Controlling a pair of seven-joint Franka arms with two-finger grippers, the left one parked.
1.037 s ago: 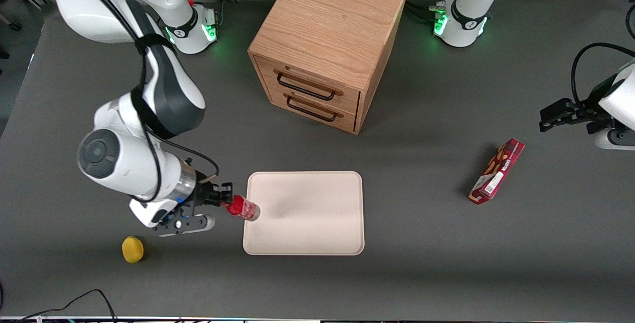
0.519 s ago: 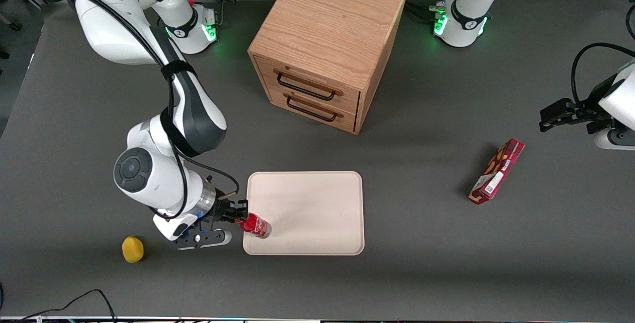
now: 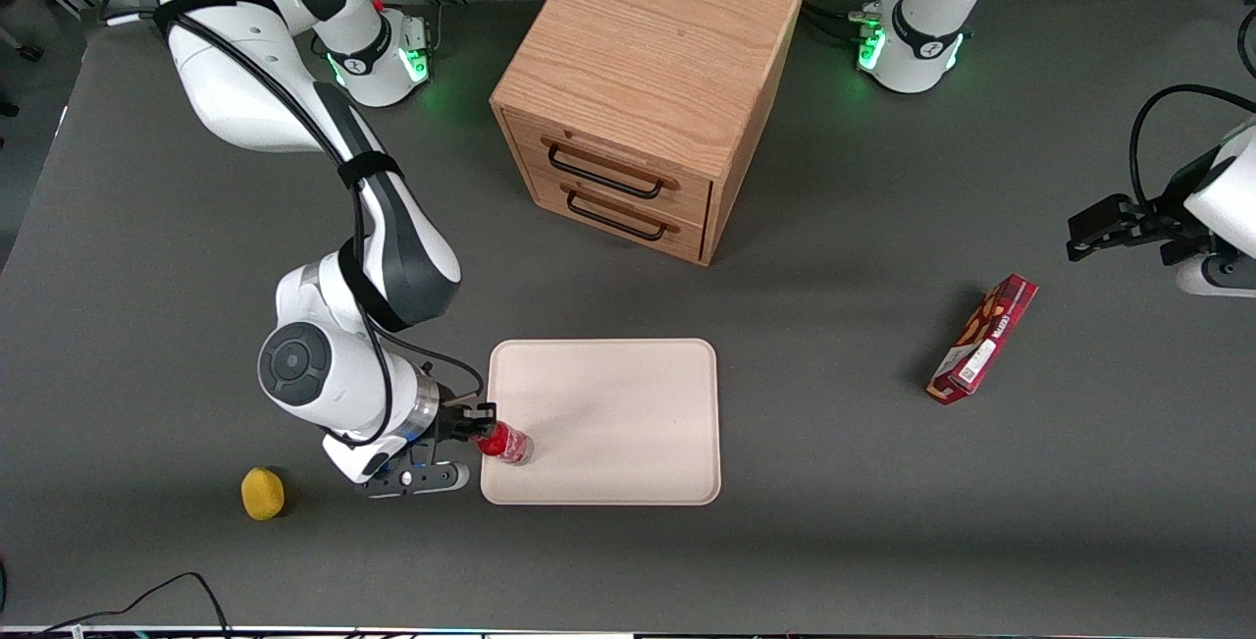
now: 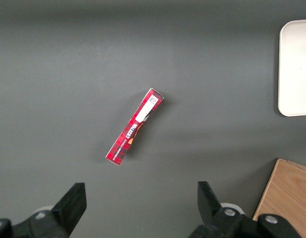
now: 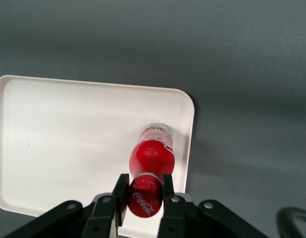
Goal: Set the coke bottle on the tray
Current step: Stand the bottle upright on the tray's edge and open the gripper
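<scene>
End effector [image 5: 143, 194] grips coke bottle [image 5: 152, 166] seemingly upright on tray [image 5: 69, 144]

A robotics lab, set up for handling trials. Two white robot arms are bolted by round bases [image 3: 378, 55] with glowing green lights to a wide worktop [image 3: 147, 256] covered in plain dark grey matting. Black cables [image 3: 1153, 114] trail off its edges, and metal framing shows at one corner. The few things laid out look like test props, well apart from one another: a small wooden drawer cabinet [image 3: 643, 89], a cream tray [image 3: 628, 423], a red snack box [image 3: 984, 339] and a yellow sponge-like lump [image 3: 263, 494].
</scene>
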